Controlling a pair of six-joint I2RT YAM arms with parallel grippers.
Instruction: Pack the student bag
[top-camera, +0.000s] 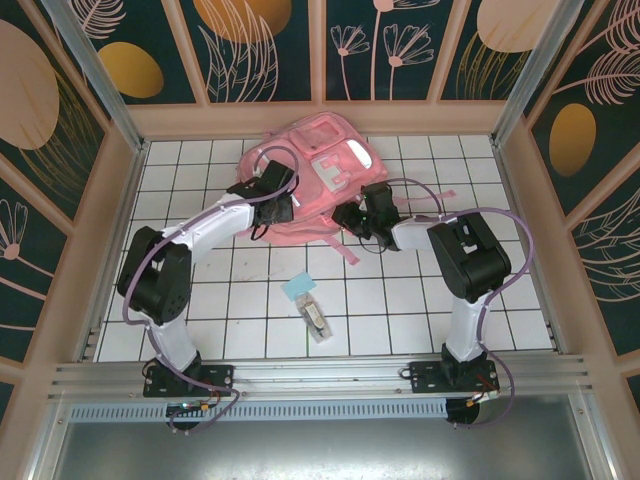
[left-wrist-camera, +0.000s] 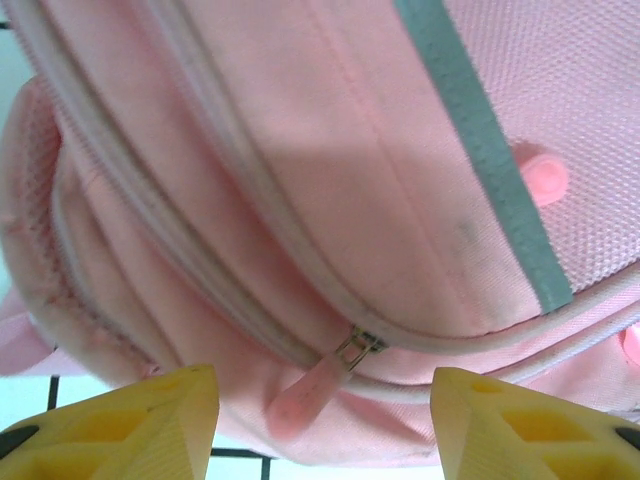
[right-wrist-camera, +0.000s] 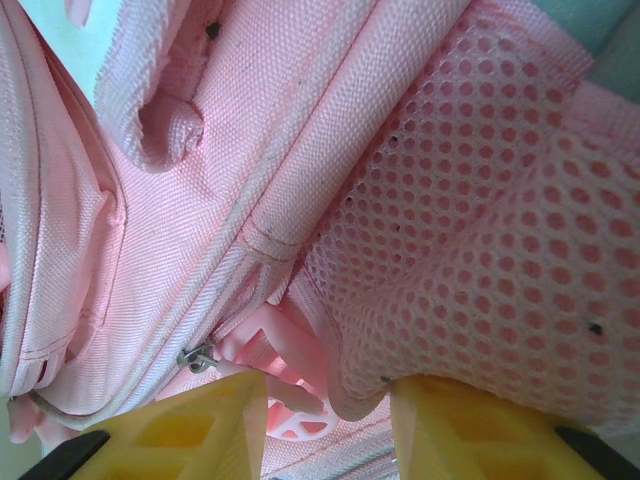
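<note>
Student bag lies far-centre on the table. Left gripper gapes around the zipper pull, holding nothing; right gripper sits against the mesh, grip unclear. Floppy pull could slip out on closing.

We note left arm, right arm: white links, black joints, purple cables; left end effector has yellow fingers.

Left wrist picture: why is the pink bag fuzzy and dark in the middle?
Left wrist view: the student bag sits very close, so its zipper pull blurs, and a shadow crosses it. Right wrist view: the mesh looks sharp. Top view: white glare on the glossy pocket.
</note>
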